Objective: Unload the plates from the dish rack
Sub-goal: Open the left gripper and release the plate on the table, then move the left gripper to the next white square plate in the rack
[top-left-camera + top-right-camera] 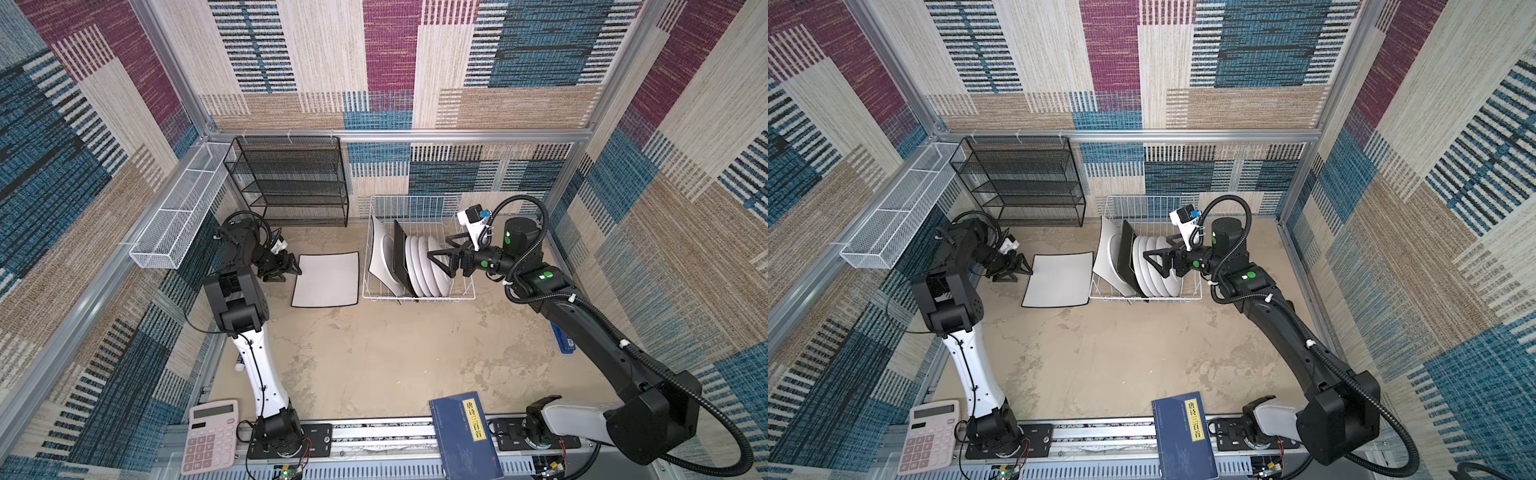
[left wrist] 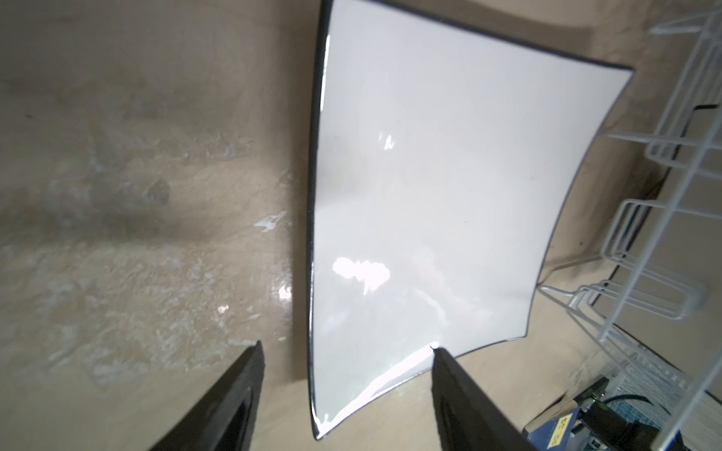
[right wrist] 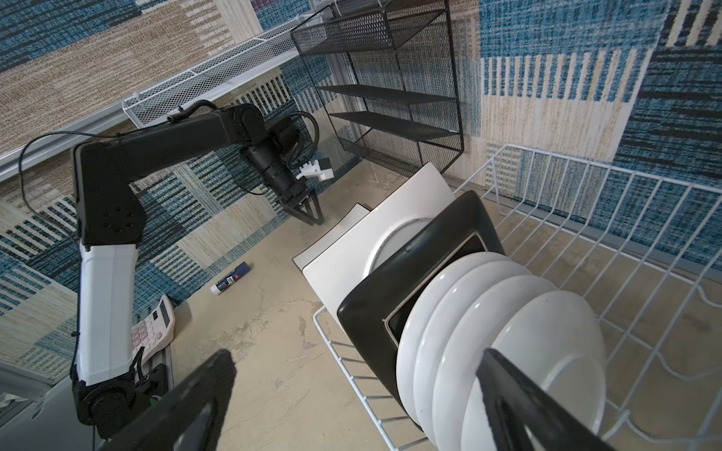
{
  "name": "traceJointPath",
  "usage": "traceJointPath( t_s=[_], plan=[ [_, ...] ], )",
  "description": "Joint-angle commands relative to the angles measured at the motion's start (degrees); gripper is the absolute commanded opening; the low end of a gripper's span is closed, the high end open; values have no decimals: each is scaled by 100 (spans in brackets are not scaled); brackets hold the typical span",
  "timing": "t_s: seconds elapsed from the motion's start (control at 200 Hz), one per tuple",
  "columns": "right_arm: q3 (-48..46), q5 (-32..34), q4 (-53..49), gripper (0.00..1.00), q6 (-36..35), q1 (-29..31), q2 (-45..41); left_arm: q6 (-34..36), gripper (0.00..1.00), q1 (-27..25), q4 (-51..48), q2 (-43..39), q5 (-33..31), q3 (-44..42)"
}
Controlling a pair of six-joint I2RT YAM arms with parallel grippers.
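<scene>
A: Left gripper [image 2: 345,347] jaws apart at the edge of the square plate [image 1: 326,279], nothing held; plate lies flat on the table [image 1: 395,353] beside the rack [image 1: 415,205].
B: It should back off straight, no dragging. Right side?
A: Right gripper [image 1: 438,249] spread wide, empty, at the end round plate [image 3: 554,332] in the rack.
B: It should straddle that rim only, pinch, then lift straight up clear of the rack.

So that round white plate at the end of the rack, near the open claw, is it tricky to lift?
Probably slippery: the end round plate looks glossy and glazed. It seems stiff, likely ceramic, so knocking the dish rack wires might chip it. Standing on edge, it could roll or tip once freed.
</scene>
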Motion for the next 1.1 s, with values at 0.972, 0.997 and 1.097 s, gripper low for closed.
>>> traceJointPath(
  t_s=[0.972, 0.997, 1.097],
  plan=[
    [-759, 1474, 561, 99, 149, -3, -906, -2225, 77, -3308, 1642, -3235, -1217, -1280],
    [-757, 1496, 559, 99, 149, -6, -897, -2282, 77, -3361, 1660, -3250, -1274, -1313],
    [-719, 1533, 519, 99, 158, 0, -837, -2397, 77, -3566, 1736, -3264, -1279, -1355]
  ],
)
